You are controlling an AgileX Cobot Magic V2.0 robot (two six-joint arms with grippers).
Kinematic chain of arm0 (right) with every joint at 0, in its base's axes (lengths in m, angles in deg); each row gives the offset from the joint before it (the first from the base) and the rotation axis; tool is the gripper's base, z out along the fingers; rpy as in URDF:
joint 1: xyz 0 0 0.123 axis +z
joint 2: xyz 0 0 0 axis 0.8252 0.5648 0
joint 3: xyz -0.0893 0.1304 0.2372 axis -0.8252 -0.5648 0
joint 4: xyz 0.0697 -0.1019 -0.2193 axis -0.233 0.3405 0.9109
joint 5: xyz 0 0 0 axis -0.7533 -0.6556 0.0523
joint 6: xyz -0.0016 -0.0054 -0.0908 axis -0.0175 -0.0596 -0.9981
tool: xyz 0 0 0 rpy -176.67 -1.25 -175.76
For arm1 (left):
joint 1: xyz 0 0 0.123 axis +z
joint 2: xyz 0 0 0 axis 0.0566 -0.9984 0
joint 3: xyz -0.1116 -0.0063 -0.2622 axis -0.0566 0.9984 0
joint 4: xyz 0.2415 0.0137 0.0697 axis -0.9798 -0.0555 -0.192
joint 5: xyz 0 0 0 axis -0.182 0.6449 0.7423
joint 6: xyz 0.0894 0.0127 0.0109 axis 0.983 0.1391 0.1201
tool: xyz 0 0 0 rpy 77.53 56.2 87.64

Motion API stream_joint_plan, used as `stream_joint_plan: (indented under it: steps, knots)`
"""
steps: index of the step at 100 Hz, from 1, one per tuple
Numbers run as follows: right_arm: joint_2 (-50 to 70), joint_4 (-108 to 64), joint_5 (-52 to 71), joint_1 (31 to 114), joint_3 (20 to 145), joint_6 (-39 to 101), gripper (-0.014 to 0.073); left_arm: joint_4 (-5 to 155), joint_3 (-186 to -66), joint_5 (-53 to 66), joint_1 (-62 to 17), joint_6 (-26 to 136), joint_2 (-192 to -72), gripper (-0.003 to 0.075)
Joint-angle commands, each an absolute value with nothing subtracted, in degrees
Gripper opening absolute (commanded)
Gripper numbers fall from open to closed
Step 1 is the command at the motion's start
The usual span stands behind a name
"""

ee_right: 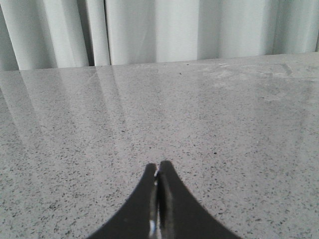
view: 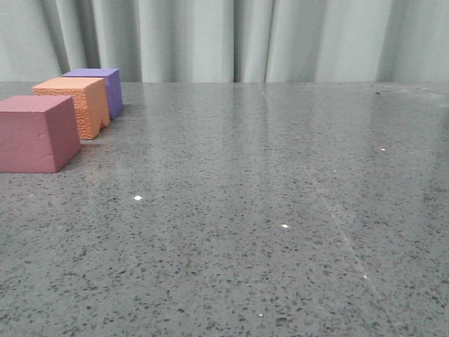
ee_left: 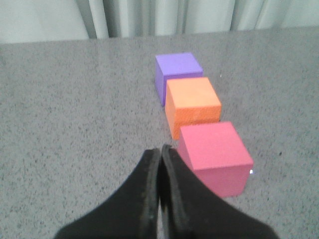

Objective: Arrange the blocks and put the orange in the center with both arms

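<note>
Three foam cubes stand in a row at the table's left in the front view: the pink-red cube (view: 36, 132) nearest, the orange cube (view: 75, 104) with a rough face in the middle, the purple cube (view: 98, 88) farthest. The left wrist view shows the same row: pink-red (ee_left: 214, 154), orange (ee_left: 192, 103), purple (ee_left: 178, 73). My left gripper (ee_left: 160, 149) is shut and empty, its tips well above and short of the pink-red cube. My right gripper (ee_right: 159, 164) is shut and empty over bare table, with no cube in its view. Neither gripper shows in the front view.
The grey speckled tabletop (view: 266, 210) stretches to the right of the cubes. A pale curtain (view: 231, 38) hangs behind the table's far edge.
</note>
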State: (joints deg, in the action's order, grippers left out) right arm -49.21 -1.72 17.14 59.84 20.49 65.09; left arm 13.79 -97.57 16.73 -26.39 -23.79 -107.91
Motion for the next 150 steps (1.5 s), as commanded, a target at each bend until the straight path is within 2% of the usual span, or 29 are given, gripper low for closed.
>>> stream_joint_plan:
  steps: [1,49,69,109,128,141,150]
  knots:
    - [-50.3,-1.8,21.8,59.5,21.3,64.7,-0.0059,12.7,-98.0,12.9,-26.7,-23.8,-108.1,-0.0019]
    - [-50.3,-1.8,21.8,59.5,21.3,64.7,-0.0059,11.6,-97.2,12.8,-26.7,-23.8,-108.1,-0.0019]
    - [-50.3,-1.8,21.8,59.5,21.3,64.7,-0.0059,6.2,-97.2,8.6,-26.7,-23.8,-108.0,-0.0019]
    - [-50.3,-1.8,21.8,59.5,21.3,64.7,-0.0059,4.3,-96.4,7.8,-26.4,-23.1,-101.6,-0.0019]
    - [-50.3,-1.8,21.8,59.5,21.3,64.7,-0.0059,19.0,-93.9,6.3,-22.8,-7.8,-98.4,-0.0019]
    - [-50.3,-1.8,21.8,59.5,21.3,64.7,-0.0059,32.7,-89.6,-2.2,-17.7,8.5,-96.1,-0.0019]
    - [-50.3,-1.8,21.8,59.5,21.3,64.7,-0.0059,35.4,-85.9,-6.8,-15.9,10.7,-94.4,-0.0019]
